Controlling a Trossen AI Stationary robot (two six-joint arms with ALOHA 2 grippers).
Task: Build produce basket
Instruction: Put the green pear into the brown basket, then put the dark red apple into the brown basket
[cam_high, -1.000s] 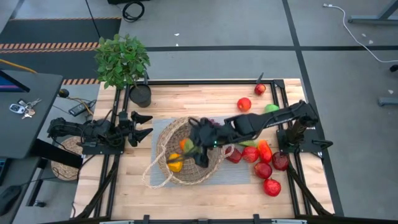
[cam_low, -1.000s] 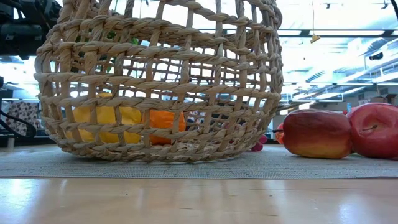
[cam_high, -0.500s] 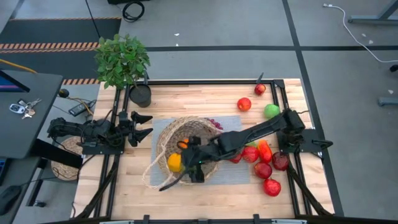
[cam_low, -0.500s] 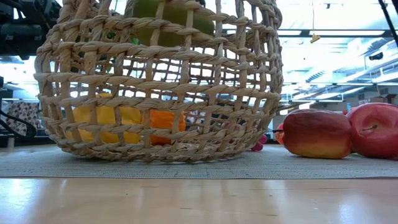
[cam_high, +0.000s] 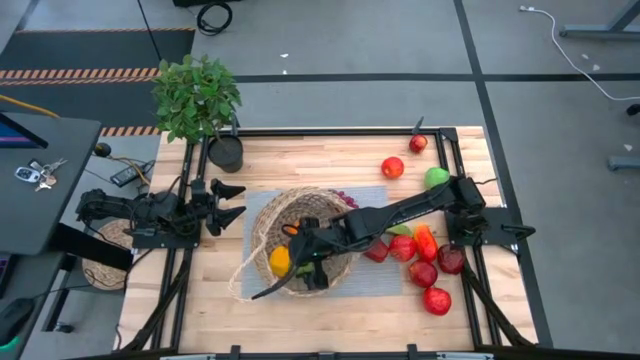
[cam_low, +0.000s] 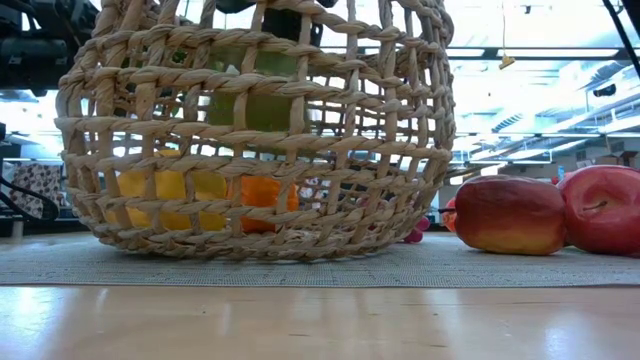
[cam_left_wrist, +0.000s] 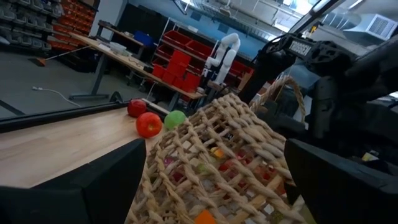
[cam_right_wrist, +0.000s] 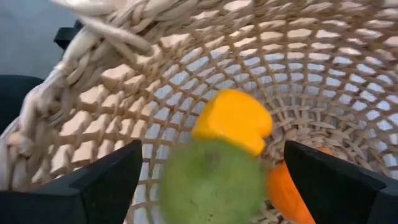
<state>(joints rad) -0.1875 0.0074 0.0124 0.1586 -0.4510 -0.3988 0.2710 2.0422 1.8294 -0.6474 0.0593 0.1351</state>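
Note:
The woven basket (cam_high: 262, 225) (cam_low: 380, 150) (cam_left_wrist: 217, 155) stands on a grey mat (cam_high: 385, 283) at the table's middle. My right gripper (cam_high: 308, 268) (cam_right_wrist: 212, 146) reaches down into it, open. A green fruit (cam_right_wrist: 211, 183) (cam_low: 255, 100) shows blurred between and below the fingers, clear of both, above a yellow piece of produce (cam_right_wrist: 233, 118) (cam_low: 165, 190) and an orange (cam_high: 281, 261) (cam_right_wrist: 286, 186) on the basket's floor. My left gripper (cam_high: 238, 200) (cam_left_wrist: 212, 146) waits open at the table's left, level, pointing at the basket.
Several red apples (cam_high: 422, 272) (cam_low: 510, 213) and a red pepper (cam_high: 426, 240) lie right of the basket. A green apple (cam_high: 436, 178) and two red apples (cam_high: 392, 167) lie at the far right. A potted plant (cam_high: 226, 153) stands far left. The basket's handle (cam_high: 245, 285) loops out near left.
My right gripper has gone down and toward the near edge, into the basket, rolling a little. The green fruit came down with it. It showed at the basket's rim half a second ago and now shows lower, inside the basket's wall.

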